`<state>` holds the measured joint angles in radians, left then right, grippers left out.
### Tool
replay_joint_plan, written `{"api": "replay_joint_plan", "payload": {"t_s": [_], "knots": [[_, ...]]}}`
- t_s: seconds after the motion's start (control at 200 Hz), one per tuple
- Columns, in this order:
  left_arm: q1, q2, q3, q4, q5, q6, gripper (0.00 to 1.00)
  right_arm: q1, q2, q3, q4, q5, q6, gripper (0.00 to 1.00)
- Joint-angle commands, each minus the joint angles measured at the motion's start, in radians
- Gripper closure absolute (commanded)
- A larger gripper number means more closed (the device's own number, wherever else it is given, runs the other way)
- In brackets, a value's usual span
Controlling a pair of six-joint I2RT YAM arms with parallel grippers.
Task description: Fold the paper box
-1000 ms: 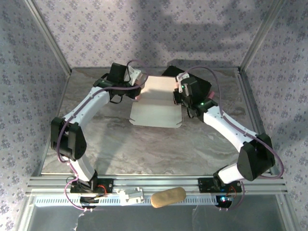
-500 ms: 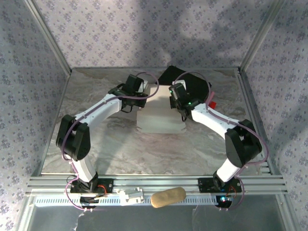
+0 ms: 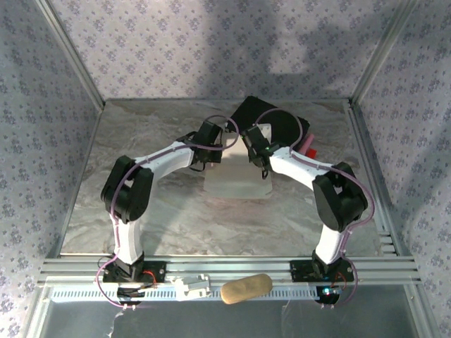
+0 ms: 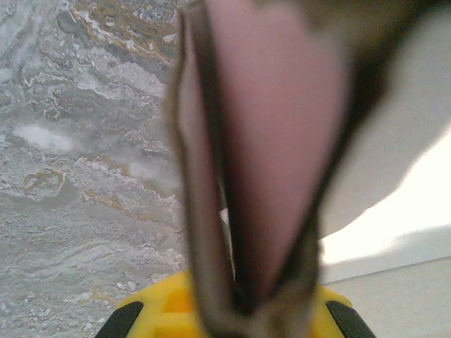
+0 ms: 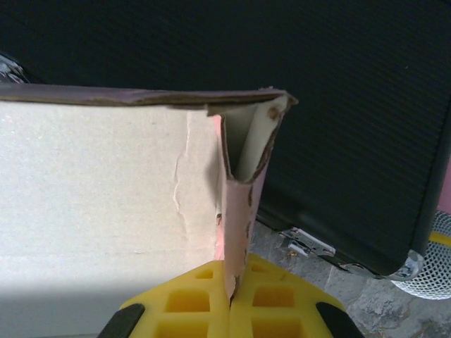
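The paper box lies mid-table, pale pink, with both side panels raised so it looks narrow from above. My left gripper holds its left side and my right gripper its right side, the two close together at the box's far end. In the left wrist view a blurred pink flap stands clamped in my left gripper, between the yellow fingers. In the right wrist view my right gripper is shut on a folded, doubled pink flap, with the box's pale inner wall to its left.
A black hard case with metal latches sits just behind the box, close to my right gripper. A pink-red item lies at its right. Patterned walls enclose the marbled table. A tan object rests on the front rail.
Both arms have moved down and a little toward the front, lowering the box. The box, held higher before, is now nearer the table.
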<state>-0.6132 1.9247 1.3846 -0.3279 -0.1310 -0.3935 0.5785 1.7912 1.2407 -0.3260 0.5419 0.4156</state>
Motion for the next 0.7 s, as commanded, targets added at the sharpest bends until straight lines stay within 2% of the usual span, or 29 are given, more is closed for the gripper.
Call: {"api": "replay_joint_plan", "payload": {"t_s": [0.0,0.24,0.485,0.695], "knots": [[0.010,0.015,0.012,0.029,-0.031,-0.045,1.00,-0.021,0.016,0.006,-0.014,0.010,0.017,1.00],[0.014,0.033,0.014,0.025,-0.043,-0.050,1.00,-0.047,0.040,-0.001,0.011,-0.045,-0.001,1.00],[0.016,0.039,0.017,0.023,-0.047,-0.074,1.00,-0.052,0.050,-0.014,0.022,-0.069,-0.003,0.89],[0.016,0.040,0.015,0.014,-0.051,-0.078,1.00,-0.063,0.059,-0.018,0.019,-0.062,0.007,0.84]]}}
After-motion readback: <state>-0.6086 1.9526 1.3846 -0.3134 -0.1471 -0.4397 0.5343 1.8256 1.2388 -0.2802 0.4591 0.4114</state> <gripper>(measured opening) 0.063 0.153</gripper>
